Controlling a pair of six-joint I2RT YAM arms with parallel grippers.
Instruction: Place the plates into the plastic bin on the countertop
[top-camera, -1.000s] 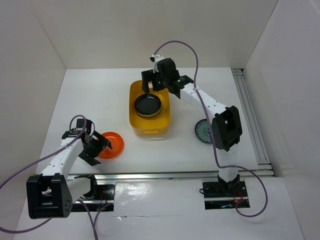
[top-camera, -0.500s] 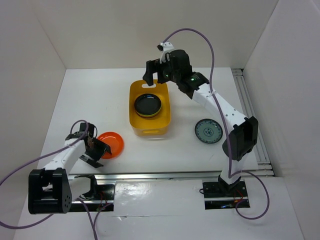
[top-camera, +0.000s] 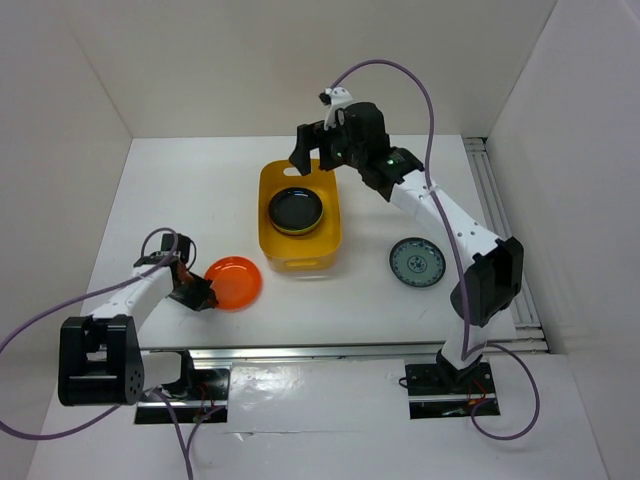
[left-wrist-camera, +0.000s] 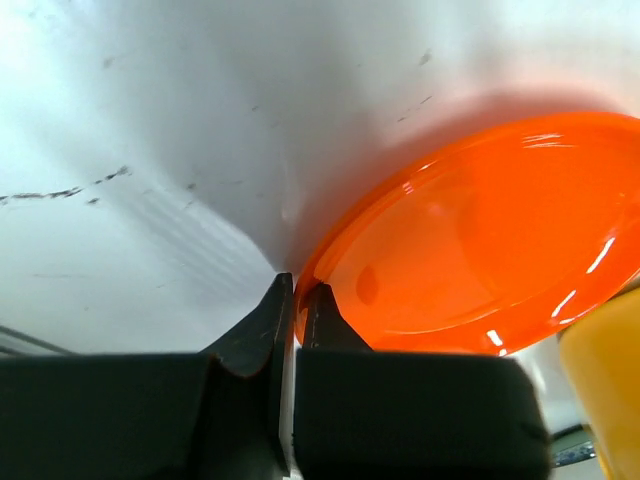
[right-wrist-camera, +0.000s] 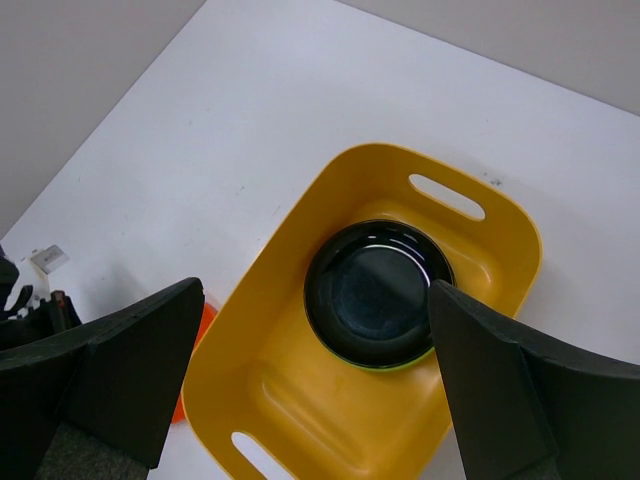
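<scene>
left pincer (left-wrist-camera: 297, 298) clamps orange plate (left-wrist-camera: 480, 240) rim; plate's right side cropped

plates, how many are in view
3: orange round plate pinched by the left gripper, blue-grey patterned one on the white countertop, glossy black one in the yellow plastic bin, perhaps hiding others.

The left arm (top-camera: 125, 300) and right arm (top-camera: 440, 215) are white with black joint housings. The left gripper (top-camera: 203, 293) and right gripper (top-camera: 312, 158) are black. 2 purple cables (top-camera: 425, 100) trail along them, and 1 green LED (top-camera: 384, 157) glows.
</scene>
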